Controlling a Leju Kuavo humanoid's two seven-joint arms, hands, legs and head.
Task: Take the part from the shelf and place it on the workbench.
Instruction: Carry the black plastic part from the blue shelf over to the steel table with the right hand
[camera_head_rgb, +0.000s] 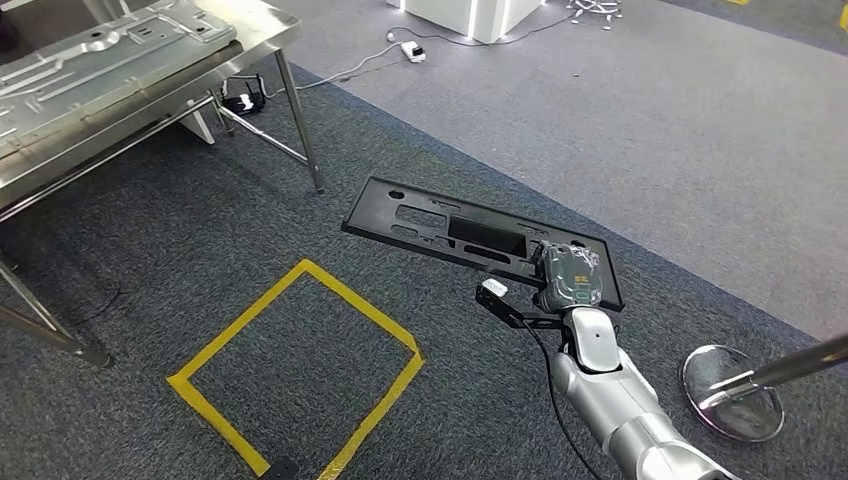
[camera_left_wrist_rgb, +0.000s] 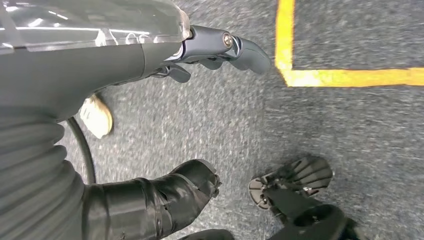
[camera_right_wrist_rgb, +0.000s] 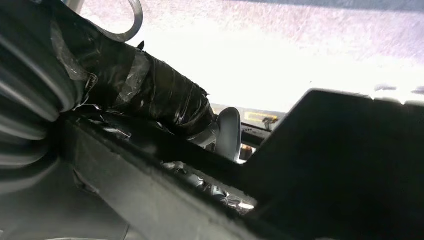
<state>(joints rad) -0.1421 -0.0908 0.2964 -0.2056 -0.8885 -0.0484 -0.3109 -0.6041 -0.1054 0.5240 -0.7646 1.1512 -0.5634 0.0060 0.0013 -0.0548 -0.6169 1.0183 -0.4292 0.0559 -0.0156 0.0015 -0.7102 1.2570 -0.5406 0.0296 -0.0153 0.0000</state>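
A long flat black part (camera_head_rgb: 440, 228) with several cut-outs hangs level above the carpet. My right hand (camera_head_rgb: 568, 277) grips it at its right end, and the silver arm rises from the lower right. In the right wrist view the black part (camera_right_wrist_rgb: 345, 165) lies across the taped thumb (camera_right_wrist_rgb: 155, 95) and the fingers beneath it. The steel workbench (camera_head_rgb: 255, 28) stands at the upper left, with a grey stamped metal sheet (camera_head_rgb: 100, 55) lying on it. My left hand (camera_left_wrist_rgb: 200, 55) hangs over the carpet in the left wrist view, fingers apart, holding nothing.
A square of yellow tape (camera_head_rgb: 300, 365) marks the carpet in front of me. The workbench legs (camera_head_rgb: 300, 120) and its crossbars reach down to the floor at the left. A round metal stand base (camera_head_rgb: 730, 390) sits at the lower right. Cables and a power strip (camera_head_rgb: 412, 50) lie far back.
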